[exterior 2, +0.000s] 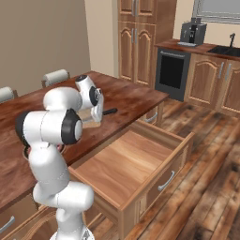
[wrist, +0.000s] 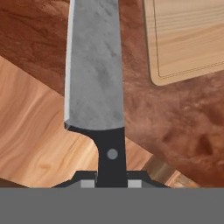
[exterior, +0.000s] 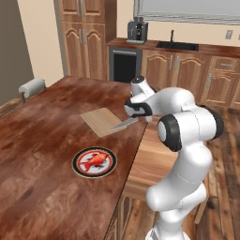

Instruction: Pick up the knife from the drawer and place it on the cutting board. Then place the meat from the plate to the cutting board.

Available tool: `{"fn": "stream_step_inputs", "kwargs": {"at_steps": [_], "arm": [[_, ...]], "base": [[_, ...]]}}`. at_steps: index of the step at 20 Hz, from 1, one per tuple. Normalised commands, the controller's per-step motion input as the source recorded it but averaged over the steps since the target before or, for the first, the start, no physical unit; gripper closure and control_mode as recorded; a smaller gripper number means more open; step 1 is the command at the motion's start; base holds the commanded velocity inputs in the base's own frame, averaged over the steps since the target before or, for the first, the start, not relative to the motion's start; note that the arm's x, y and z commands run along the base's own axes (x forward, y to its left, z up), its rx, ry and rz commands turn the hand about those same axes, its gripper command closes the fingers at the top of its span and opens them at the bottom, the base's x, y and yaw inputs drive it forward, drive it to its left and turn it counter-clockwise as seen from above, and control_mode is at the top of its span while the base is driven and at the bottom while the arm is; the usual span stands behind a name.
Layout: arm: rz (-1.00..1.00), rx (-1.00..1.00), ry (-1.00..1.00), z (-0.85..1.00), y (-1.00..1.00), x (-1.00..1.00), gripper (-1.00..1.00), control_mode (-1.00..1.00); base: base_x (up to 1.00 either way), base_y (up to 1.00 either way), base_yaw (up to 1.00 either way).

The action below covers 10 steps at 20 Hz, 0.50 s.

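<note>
From the left base view, I have the knife point(exterior: 125, 123) pinched by its handle in the gripper point(exterior: 137, 112), blade tip reaching over the near corner of the cutting board point(exterior: 102, 120). From the right, the open drawer point(exterior 2: 136, 171) lies below the fingers. In the hand view, the board sits ahead and right of the fingers, so I should carry further that way, lower flat, then let go.

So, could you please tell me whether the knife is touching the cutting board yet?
Apart. In the hand view the knife, clamped in the end effector, shows bare table between it and the cutting board.
</note>
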Motion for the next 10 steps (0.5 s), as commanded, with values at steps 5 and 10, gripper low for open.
{"fn": "stream_step_inputs", "kwargs": {"at_steps": [5,10], "arm": [[0.04,0.0,0.09,-0.21,0.3,0.25,1.0,-1.0],[0.03,0.0,0.11,-0.24,0.31,0.26,1.0,-1.0]], "base": [[0.0,0.0,0.0],[0.0,0.0,0.0]]}}
